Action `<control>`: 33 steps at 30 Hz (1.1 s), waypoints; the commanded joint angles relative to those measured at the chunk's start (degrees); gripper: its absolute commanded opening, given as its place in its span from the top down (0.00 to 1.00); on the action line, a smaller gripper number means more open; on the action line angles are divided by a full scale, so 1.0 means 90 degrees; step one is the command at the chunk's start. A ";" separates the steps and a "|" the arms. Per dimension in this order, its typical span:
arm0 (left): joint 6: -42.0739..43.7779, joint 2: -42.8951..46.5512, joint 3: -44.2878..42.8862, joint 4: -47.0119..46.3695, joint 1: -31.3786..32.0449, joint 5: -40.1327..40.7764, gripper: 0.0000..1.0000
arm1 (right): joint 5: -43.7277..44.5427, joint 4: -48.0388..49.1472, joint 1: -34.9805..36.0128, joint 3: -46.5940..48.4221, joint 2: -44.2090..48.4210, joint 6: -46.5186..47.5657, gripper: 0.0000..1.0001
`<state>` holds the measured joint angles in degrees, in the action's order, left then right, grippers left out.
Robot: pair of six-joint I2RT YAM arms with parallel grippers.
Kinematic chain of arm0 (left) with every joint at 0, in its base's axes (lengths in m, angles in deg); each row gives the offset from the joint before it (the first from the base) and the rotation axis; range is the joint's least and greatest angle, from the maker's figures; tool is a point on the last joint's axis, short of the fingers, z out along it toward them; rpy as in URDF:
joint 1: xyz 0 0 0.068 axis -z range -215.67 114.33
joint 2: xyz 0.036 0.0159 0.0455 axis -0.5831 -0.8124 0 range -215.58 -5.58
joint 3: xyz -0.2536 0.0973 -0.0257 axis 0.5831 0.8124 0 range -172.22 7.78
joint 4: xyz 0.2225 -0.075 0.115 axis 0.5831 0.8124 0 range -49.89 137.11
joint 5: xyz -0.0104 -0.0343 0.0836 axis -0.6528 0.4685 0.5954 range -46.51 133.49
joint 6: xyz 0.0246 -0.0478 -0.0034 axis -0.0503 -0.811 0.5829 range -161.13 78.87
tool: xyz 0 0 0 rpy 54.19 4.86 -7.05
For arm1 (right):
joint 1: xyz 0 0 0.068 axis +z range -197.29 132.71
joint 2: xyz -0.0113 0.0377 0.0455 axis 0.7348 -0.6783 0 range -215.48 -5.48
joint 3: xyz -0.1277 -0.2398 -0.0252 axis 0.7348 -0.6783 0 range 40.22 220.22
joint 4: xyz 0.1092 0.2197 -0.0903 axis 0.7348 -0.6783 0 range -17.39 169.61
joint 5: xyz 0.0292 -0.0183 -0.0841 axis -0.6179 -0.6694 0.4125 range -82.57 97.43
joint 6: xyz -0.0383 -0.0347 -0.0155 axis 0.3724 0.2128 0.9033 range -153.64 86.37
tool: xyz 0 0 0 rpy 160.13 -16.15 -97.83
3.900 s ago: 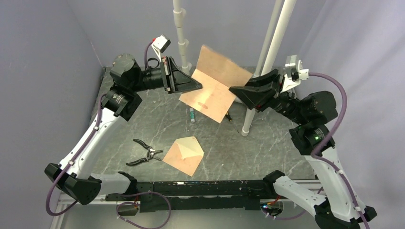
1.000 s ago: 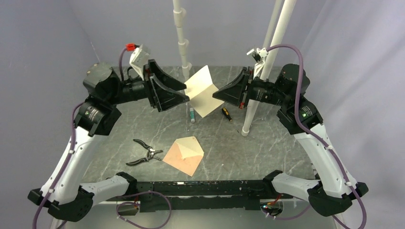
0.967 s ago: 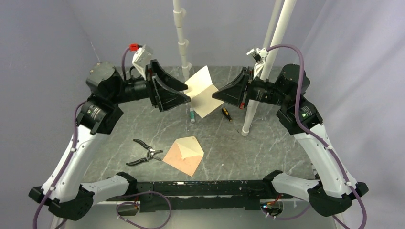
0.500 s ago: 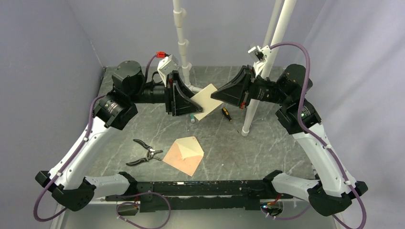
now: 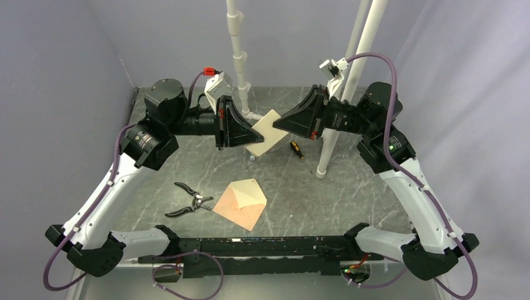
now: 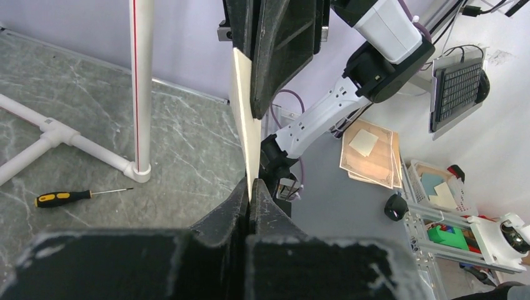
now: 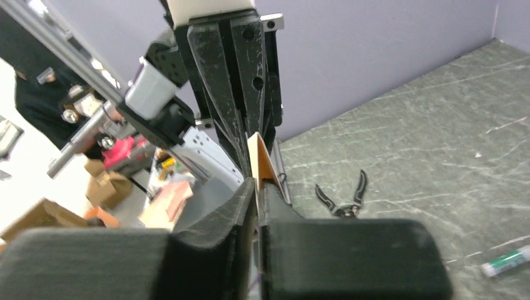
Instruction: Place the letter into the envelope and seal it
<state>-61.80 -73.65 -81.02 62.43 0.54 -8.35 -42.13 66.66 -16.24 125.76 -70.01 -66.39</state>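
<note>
The letter (image 5: 267,131), a pale tan sheet folded over on itself, hangs in the air at the back centre between both grippers. My left gripper (image 5: 259,133) is shut on its left edge, and my right gripper (image 5: 277,127) is slightly open around its right edge. In the left wrist view the letter (image 6: 247,134) stands edge-on out of the shut gripper (image 6: 250,190). In the right wrist view the letter (image 7: 256,156) also stands edge-on in the slightly open gripper (image 7: 257,184). The envelope (image 5: 240,203) lies flat on the table at the front centre with its triangular flap open.
Black pliers (image 5: 190,201) lie left of the envelope. A screwdriver (image 5: 295,149) and a small marker (image 5: 251,156) lie under the held letter. Two white poles (image 5: 240,59) (image 5: 337,106) stand at the back, the right one close behind my right gripper.
The open, creased letter has been folded nearly flat. My left gripper swung right and down toward the right gripper, and the sheet now hangs lower and narrower between them.
</note>
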 commanded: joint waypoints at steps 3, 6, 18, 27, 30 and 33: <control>-0.0221 0.0309 -0.0106 -0.0243 0.0019 0.0776 0.98 | 0.1468 0.0708 0.0024 -0.0251 0.0443 -0.0630 0.53; -0.0671 0.0454 0.0070 -0.0865 0.0018 0.1167 0.98 | 0.2433 0.1214 0.0058 -0.0813 0.0852 -0.1116 0.32; -0.2254 0.0654 0.0595 -0.2890 0.0019 0.1850 0.98 | 0.2707 0.3618 0.0580 -0.1737 0.0787 -0.3024 0.18; -0.2955 0.0465 0.0622 -0.3284 0.0020 0.1754 0.98 | 0.2827 0.4430 0.0963 -0.1526 0.0496 -0.3011 0.43; -0.3045 0.0426 0.0605 -0.3293 0.0017 0.1658 0.98 | 0.3023 0.4513 0.0974 -0.1571 0.0519 -0.3051 0.65; -0.2787 0.0460 0.0524 -0.2949 0.0018 0.1697 0.94 | 0.3079 0.4487 0.0974 -0.1499 0.0467 -0.3074 0.92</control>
<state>-87.33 -69.94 -75.38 36.29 0.54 7.35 -16.16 102.64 -7.74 109.45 -66.49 -93.42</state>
